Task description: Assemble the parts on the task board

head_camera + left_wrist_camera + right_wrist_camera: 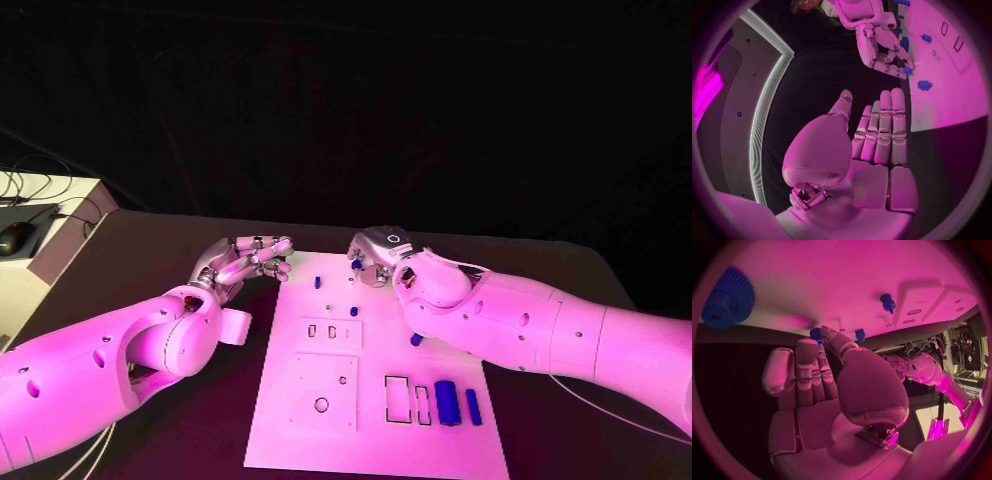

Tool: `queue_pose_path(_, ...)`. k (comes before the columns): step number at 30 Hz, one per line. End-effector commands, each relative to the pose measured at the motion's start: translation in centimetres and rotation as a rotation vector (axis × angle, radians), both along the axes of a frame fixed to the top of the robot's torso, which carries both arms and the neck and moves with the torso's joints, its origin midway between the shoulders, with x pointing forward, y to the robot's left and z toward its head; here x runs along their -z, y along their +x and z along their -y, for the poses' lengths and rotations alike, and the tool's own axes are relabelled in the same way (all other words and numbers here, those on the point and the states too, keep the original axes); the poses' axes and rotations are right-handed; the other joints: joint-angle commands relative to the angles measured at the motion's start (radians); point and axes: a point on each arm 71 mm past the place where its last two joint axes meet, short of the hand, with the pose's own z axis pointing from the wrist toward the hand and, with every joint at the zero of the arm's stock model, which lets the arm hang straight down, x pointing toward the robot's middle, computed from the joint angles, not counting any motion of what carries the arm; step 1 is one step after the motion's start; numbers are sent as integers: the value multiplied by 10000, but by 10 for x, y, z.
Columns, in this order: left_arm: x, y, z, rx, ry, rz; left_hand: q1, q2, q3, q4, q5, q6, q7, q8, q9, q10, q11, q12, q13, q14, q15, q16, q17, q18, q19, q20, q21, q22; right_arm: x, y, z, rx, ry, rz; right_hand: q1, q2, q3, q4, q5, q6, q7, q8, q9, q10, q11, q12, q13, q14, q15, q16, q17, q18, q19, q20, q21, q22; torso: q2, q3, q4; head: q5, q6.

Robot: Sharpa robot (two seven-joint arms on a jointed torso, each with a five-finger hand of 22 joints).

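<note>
The white task board (378, 420) lies in the middle of the table. My right hand (378, 252) is over the board's far edge. Its thumb and a fingertip pinch a small blue part (816, 334); a second small blue part (859, 334) lies just beside it. My left hand (873, 145) hovers off the board's far left corner, its fingers straight and nothing in its palm. A blue part (924, 85) lies on the board beyond its fingertips. A blue gear (726, 299) and a blue peg (887, 302) sit on the board. Two blue cylinders (447, 402) lie near the board's front right.
Rectangular slots (397, 397) and raised plates with holes (320, 392) mark the board's near half. A pale box with a mouse and cables (43, 240) stands at the table's far left. Bare black table (577, 270) lies on both sides of the board.
</note>
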Motion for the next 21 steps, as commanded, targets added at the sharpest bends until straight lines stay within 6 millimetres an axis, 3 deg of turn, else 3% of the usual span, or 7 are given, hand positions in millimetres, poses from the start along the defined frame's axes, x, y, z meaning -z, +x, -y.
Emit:
queue_pose_path(1,-1,0,1,131,-77,42,32,96,-5,-54,-15,-81,7,-9,3,-80,14,-38,-4,-81,14,-56,-12,65,-52,3,49,-16,1,-2,-2,-221,70,19,-13,-182,40,91,-82,-121,32,4,-8,-334,123,22,-22,30,100,-92,-51,153,-78,39,-228,1288,-4,-8,6,20,-21)
queue_pose_path(10,-1,0,0,94,-59,35,32,96,-5,-54,-15,-81,7,-9,3,-80,14,-38,-4,-81,14,-56,-12,65,-52,3,49,-16,-1,-3,0,-291,307,204,186,-561,-226,438,-207,-493,26,11,14,-1377,355,50,-22,97,241,-655,-428,444,-280,224,-1687,957,-15,4,-13,51,-5)
queue_pose_path(16,0,1,-1,62,-49,31,32,96,-5,-54,-15,-81,7,-9,3,-80,14,-38,-4,-81,14,-56,-12,65,-52,3,49,-16,-1,-4,5,-317,401,184,467,-742,-499,871,-221,-551,-19,6,23,-1550,373,51,-29,140,249,-776,-485,467,-123,238,-2296,990,-10,-1,-9,60,9)
queue_pose_path(21,0,1,-2,40,-41,25,42,100,-9,-69,-15,-137,8,-11,0,-106,19,-37,-3,-82,17,-58,-18,67,-59,7,63,-46,-4,-8,11,-324,649,285,446,-787,-559,959,-234,-564,-38,9,24,-1518,364,55,-28,141,246,-782,-484,464,-96,235,-2370,990,-12,10,-15,58,40)
